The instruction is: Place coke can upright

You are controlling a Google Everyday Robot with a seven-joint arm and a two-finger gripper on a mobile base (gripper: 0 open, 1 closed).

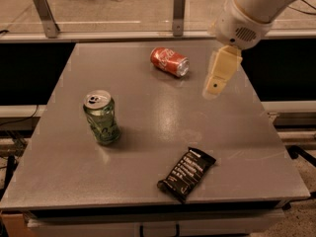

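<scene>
The coke can (170,61) is red with white script and lies on its side at the far middle of the grey table (148,132), its silver end facing right and toward me. My gripper (215,85) hangs from the white arm at the upper right. It hovers above the table just right of the coke can and a little nearer to me, apart from the can. Nothing shows in it.
A green patterned can (101,117) stands upright on the left side of the table. A black snack wrapper (186,174) lies flat near the front edge. A railing with metal posts (178,6) runs behind the table's far edge.
</scene>
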